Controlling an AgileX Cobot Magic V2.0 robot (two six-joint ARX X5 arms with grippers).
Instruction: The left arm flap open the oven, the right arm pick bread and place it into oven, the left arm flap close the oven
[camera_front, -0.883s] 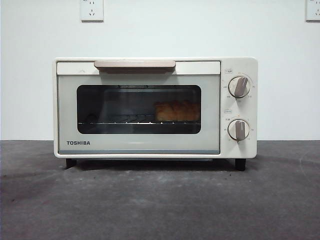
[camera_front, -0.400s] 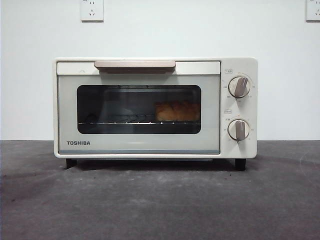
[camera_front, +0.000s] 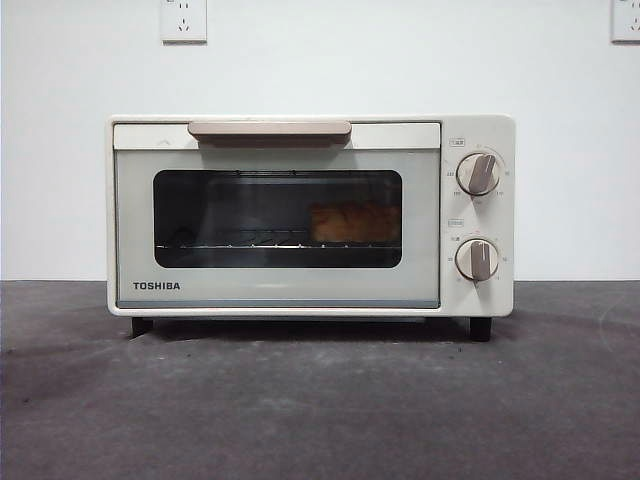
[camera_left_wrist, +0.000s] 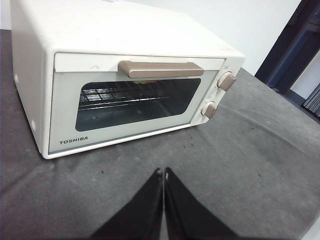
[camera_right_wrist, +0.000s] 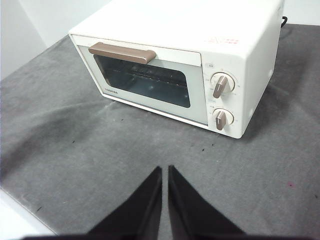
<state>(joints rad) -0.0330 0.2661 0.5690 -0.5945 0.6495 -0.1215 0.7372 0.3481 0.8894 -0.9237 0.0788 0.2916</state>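
1. One cream-white oven (camera_front: 310, 215) stands at the centre of the front view on a dark grey bench (camera_front: 320, 400), its door shut
2. One beige handle (camera_front: 269, 130) runs along the door's top; two beige knobs (camera_front: 478, 173) sit at the right, one above the other
3. One bread (camera_front: 354, 222) lies on the wire rack (camera_front: 235, 242), right of the window's centre
4. Two wall sockets (camera_front: 184, 20) show in the upper corners
5. Left end effector (camera_left_wrist: 163, 175): jaws pressed together, holding nothing, over the bench, well apart from the oven
6. Right end effector (camera_right_wrist: 165, 172): jaws nearly together, holding nothing, likewise apart

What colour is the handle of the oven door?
Beige-brown; the handle shows best in the left wrist view.
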